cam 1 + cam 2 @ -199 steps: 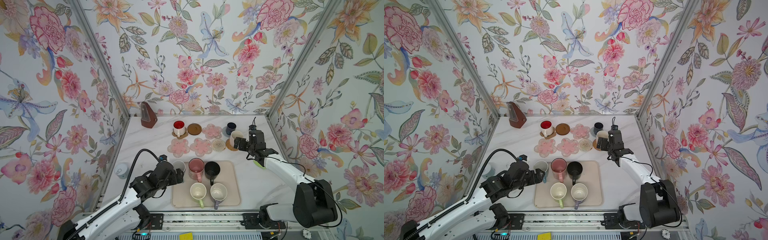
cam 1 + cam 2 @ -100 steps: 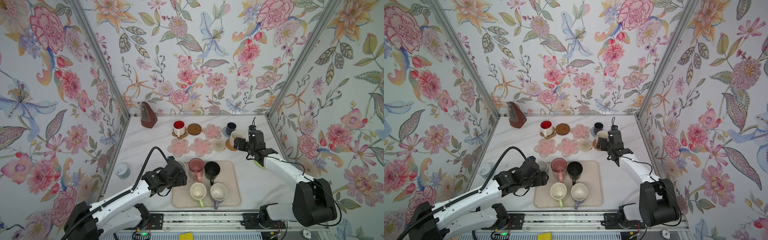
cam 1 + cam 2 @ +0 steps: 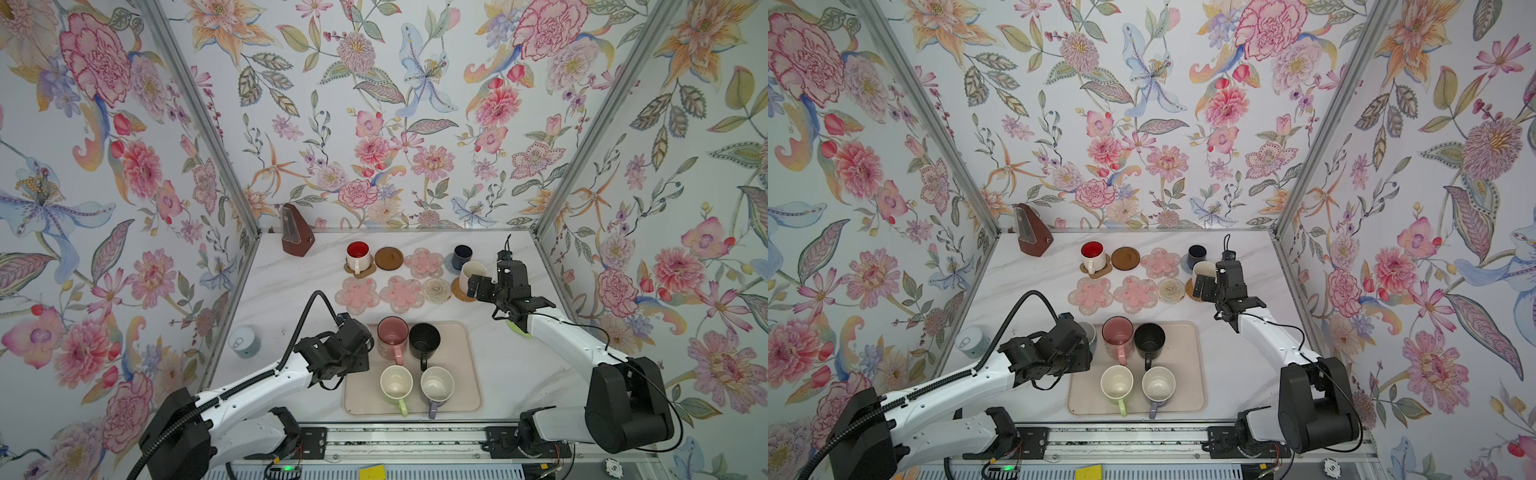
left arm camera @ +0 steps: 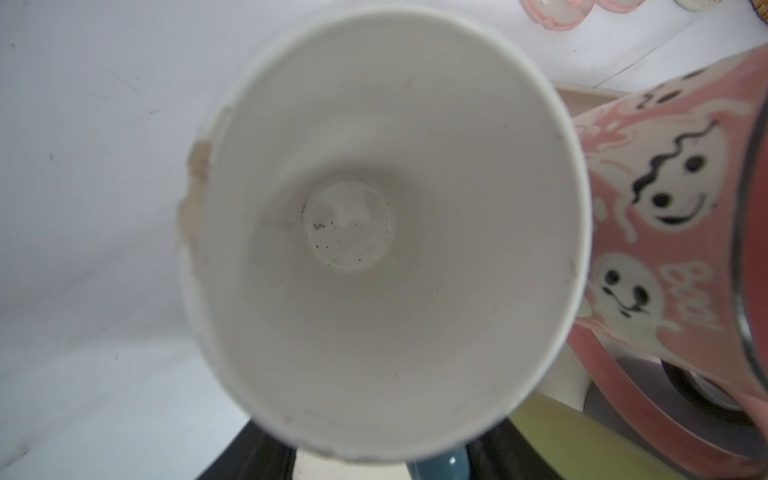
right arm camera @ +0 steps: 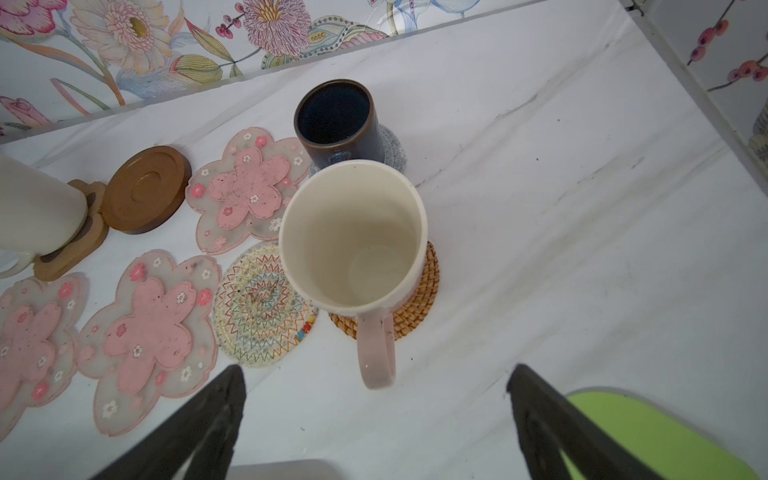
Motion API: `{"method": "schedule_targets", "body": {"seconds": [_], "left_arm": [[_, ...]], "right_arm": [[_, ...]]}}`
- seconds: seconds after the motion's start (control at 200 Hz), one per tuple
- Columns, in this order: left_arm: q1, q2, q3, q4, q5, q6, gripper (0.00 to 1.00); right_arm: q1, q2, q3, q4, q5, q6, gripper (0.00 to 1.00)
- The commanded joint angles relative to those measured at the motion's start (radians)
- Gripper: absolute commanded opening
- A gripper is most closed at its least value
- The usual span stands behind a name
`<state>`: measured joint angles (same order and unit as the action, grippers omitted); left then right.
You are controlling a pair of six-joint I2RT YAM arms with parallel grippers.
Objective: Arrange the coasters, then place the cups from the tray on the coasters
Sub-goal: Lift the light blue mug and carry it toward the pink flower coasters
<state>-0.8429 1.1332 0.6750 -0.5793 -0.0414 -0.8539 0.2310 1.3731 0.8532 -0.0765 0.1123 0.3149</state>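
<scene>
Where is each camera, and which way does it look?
Both top views: high in front, looking down at the table; left arm, right arm show.
Left wrist: above the blue mug, looking inside; a dark finger shows.
Right wrist: above the cream mug, looking down; open fingers show.
Shared: top and left wrist views see the pink mug.

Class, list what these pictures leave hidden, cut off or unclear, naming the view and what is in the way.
- left gripper: in both top views its own wrist covers the fingertips, so whether it is open or shut cannot be told.
- blue mug: in the left wrist view the white inside fills the frame and the outside is barely seen.
- grey-blue coaster: in the right wrist view it lies mostly under the navy mug.
- green object: cut off by the frame edge, so it cannot be identified.
</scene>
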Motion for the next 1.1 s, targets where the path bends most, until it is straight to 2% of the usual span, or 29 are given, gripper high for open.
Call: {"method": "schedule_targets", "body": {"seconds": [0.0, 0.135, 0.25, 0.485, 0.545, 0.756, 1.096], "left_arm": [[-0.008, 0.030, 0.029, 0.008, -0.029, 0.022, 0.59], [-0.008, 0.064, 0.032, 0.030, -0.029, 0.031, 0.55], [-0.008, 0.081, 0.032, 0.026, -0.036, 0.036, 0.47], [-0.008, 0.066, 0.032, 0.007, -0.071, 0.036, 0.16], [-0.008, 0.063, 0.032, 0.004, -0.075, 0.036, 0.11], [-0.007, 0.058, 0.040, -0.008, -0.087, 0.043, 0.00], [-0.002, 0.024, 0.082, -0.054, -0.153, 0.108, 0.00]], "right_arm": [[-0.003, 0.006, 0.018, 0.010, 0.008, 0.010, 0.99], [-0.003, 0.006, 0.020, 0.010, 0.008, 0.009, 0.99], [-0.003, 0.004, 0.016, 0.007, 0.012, 0.008, 0.99], [-0.004, 0.004, 0.008, 0.009, 0.012, 0.009, 0.99], [-0.005, 0.006, 0.009, 0.010, 0.012, 0.009, 0.99], [-0.005, 0.007, 0.010, 0.015, 0.008, 0.011, 0.99], [-0.005, -0.023, 0.003, -0.002, 0.024, 0.002, 0.99]]}}
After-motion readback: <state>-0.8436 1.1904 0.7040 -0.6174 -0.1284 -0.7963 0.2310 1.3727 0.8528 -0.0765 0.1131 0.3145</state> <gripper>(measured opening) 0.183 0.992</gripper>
